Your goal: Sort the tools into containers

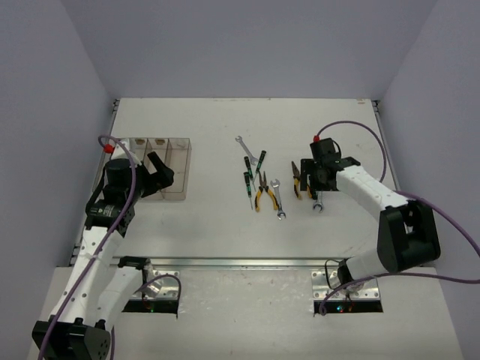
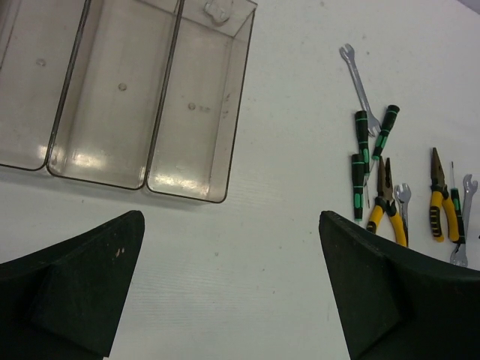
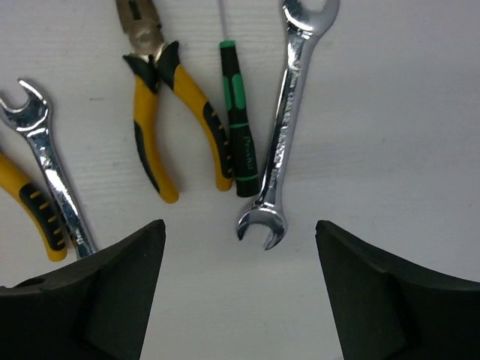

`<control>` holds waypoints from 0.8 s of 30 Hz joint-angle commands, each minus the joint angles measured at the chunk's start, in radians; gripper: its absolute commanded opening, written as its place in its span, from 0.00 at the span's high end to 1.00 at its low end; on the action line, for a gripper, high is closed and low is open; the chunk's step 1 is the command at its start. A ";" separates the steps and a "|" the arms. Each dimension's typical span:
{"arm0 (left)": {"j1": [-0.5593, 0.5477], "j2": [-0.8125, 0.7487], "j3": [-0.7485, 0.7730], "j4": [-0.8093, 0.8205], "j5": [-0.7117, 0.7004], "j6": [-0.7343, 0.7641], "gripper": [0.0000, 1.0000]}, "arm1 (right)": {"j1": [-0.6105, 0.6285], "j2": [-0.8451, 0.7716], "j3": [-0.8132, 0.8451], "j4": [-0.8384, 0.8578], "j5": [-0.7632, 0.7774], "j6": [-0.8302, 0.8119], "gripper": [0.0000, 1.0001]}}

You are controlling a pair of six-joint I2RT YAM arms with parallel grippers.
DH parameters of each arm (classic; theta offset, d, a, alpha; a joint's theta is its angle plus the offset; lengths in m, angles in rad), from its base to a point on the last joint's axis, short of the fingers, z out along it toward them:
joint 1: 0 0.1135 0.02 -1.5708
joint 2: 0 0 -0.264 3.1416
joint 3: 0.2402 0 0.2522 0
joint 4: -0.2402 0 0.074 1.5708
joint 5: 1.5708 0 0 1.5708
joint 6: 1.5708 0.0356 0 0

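**Two arms at the sorting table.** Nearest the bases, bare white table (image 1: 225,232) runs up to the work.

The right gripper (image 3: 240,226) hangs low over the right-hand end of the tools (image 1: 274,180). Its jaws are spread wide and hold nothing. The open lower end of a silver wrench (image 3: 289,127) lies on the surface between the black fingertips (image 3: 142,255); whether either one touches it cannot be told. Just left of that wrench, roughly parallel to it, lies a green-and-black screwdriver (image 3: 240,142). Yellow-handled pliers (image 3: 176,97) lie just beside the screwdriver's butt. Further left is a second wrench (image 3: 46,172), close against another yellow grip at the edge of the right wrist view.

On the other side, the left gripper (image 2: 231,219) is also wide apart and holds nothing. It hovers over bare table just short of the containers (image 2: 238,105), clear plastic bins joined side by side at the table's left.

Between the two grippers, mid-table, lie a second pair of pliers (image 1: 262,195) and three more green-and-black screwdrivers (image 1: 248,171). Farthest out is a slim wrench (image 1: 241,144). All nine tools rest on the tabletop, well apart from the bins.
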 commanded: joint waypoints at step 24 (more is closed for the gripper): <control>-0.067 -0.074 -0.014 0.099 0.145 0.032 0.00 | -0.131 0.447 0.287 -0.036 -0.143 -0.136 0.66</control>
